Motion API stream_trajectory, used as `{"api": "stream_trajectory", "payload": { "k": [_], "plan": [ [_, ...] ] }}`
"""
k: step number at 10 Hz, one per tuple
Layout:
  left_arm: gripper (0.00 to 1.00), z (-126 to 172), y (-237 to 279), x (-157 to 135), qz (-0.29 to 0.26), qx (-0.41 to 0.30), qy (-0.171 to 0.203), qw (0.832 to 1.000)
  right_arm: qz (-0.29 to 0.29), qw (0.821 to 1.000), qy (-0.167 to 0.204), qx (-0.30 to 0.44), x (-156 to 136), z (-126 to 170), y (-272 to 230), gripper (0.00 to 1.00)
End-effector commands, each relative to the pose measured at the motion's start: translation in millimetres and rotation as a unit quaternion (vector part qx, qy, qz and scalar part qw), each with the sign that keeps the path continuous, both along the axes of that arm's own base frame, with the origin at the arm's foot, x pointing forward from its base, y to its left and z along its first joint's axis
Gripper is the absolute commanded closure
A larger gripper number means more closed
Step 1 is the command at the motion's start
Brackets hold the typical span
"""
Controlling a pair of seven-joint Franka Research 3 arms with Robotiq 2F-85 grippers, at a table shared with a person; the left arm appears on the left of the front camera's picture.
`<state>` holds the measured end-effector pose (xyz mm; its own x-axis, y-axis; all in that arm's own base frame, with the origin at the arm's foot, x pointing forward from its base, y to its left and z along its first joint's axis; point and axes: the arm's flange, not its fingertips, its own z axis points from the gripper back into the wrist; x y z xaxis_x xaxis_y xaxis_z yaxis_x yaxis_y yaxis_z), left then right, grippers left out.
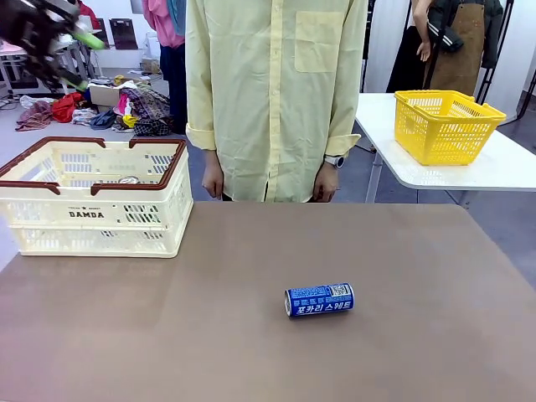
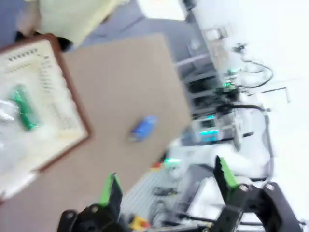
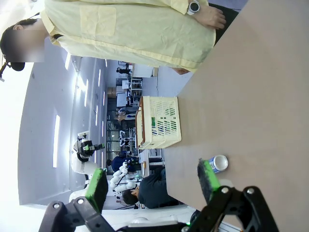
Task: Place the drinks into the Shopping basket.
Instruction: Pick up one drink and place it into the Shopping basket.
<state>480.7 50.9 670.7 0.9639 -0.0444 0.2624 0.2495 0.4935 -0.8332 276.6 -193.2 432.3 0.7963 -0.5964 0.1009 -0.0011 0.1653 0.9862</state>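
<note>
Left jaws: the left gripper [image 1: 77, 57] hangs high above the near-left of the Shopping basket [image 1: 100, 219], spread wide with nothing between the green pads [image 2: 110, 187]; likely lifted clear of the basket rim.
Right jaws: the right gripper [image 3: 152, 180] is also wide apart and empty, held back near the desk [image 1: 251, 352] edge, facing the blue can [image 3: 218, 163].
Blue can: one blue can [image 1: 319, 300] lies on its side mid-desk, well apart from the basket, not yet placed.
Basket contents: a green can [image 2: 24, 107] lies inside; a silver can top [image 1: 129, 180] shows over the rim.
Person: stands at the far edge, hands [image 1: 213, 177] down, not taking part.
</note>
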Motion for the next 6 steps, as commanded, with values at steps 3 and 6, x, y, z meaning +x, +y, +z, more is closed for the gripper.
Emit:
{"api": "stream_trajectory", "payload": {
  "k": [3, 6],
  "plan": [
    [0.00, -88.6, 96.6, -54.9, 0.195, -0.298, 0.014, 0.934, -0.003, 1.000, -0.015, 0.004, 3.8, 2.6, -0.9, 0.00],
    [0.00, -98.1, 125.2, -53.6, 0.168, -0.257, 0.052, 0.950, -0.003, 1.000, -0.015, 0.004, 3.8, 2.6, -0.9, 0.00]
  ]
}}
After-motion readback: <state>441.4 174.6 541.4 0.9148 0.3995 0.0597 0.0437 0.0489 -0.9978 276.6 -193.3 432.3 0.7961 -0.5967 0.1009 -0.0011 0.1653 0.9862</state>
